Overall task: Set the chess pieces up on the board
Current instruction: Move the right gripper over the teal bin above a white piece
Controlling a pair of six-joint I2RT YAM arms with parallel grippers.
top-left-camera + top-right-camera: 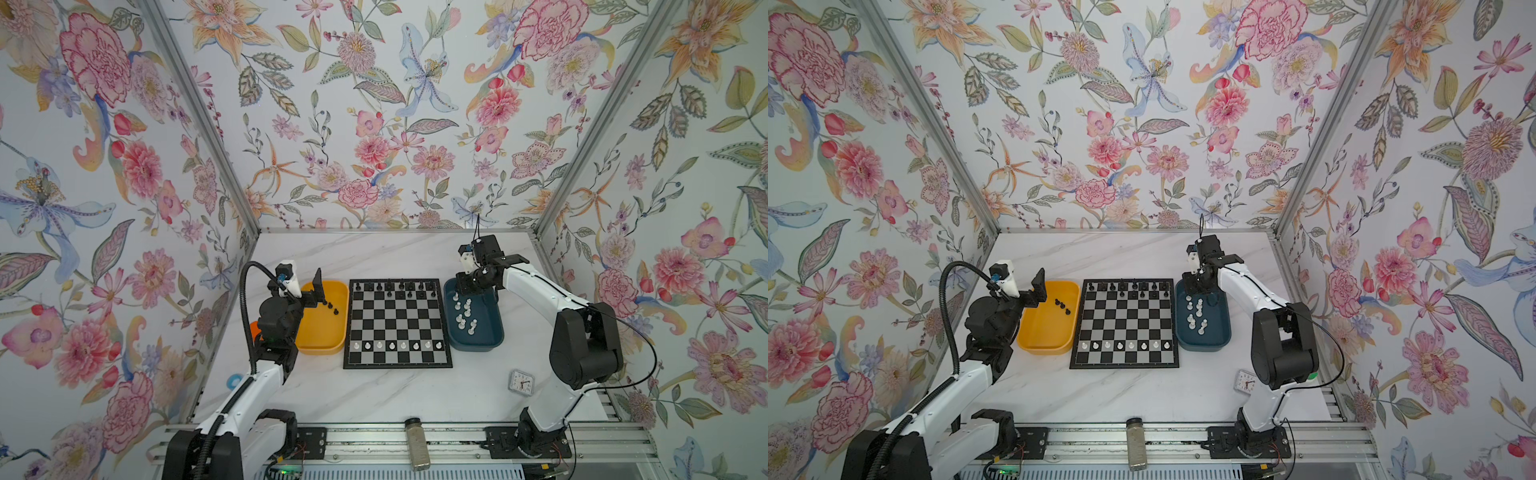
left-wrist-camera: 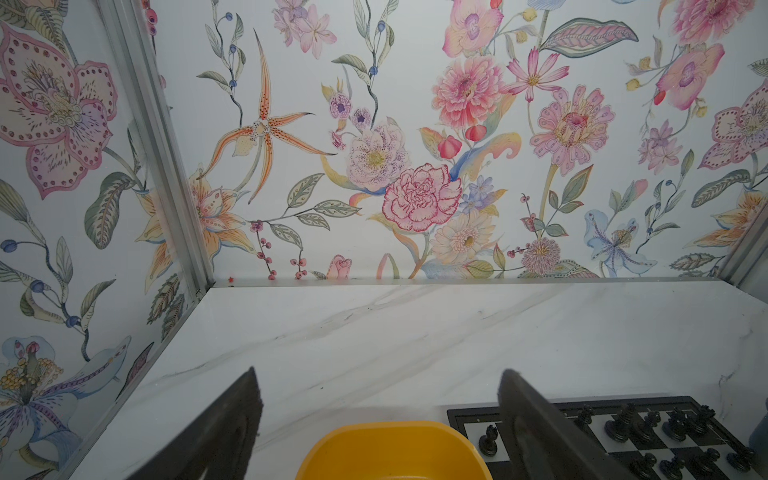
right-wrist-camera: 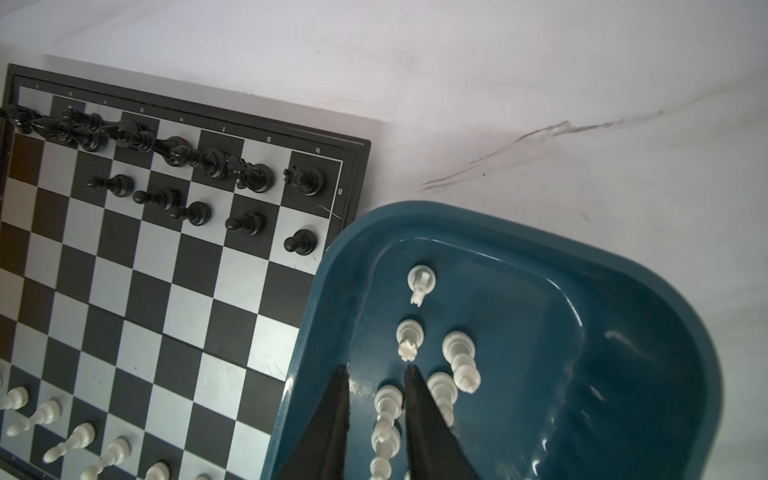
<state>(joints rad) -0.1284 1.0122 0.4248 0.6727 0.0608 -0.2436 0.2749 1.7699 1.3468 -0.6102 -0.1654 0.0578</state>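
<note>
The board [image 1: 398, 365] lies mid-table in both top views [image 1: 1124, 365]. Black chess pieces [image 1: 395, 287] fill its far row, with several more on the row in front of it. White pawns [image 1: 397, 345] line a near row. My right gripper [image 3: 376, 370] hovers above the dark blue tray [image 1: 478, 343], jaws narrowly apart, with nothing between the fingers. Several white pieces [image 1: 465, 316] lie in that tray. My left gripper [image 2: 380, 372] hangs wide open and empty above the far end of the yellow tray [image 1: 320, 334], which holds three black pieces [image 1: 331, 306].
A small clock [image 1: 521, 381] stands near the right arm's base. A jar [image 1: 417, 442] lies on the front rail. An orange object [image 1: 253, 330] and a blue ring [image 1: 234, 379] sit behind the left arm. Floral walls close in three sides.
</note>
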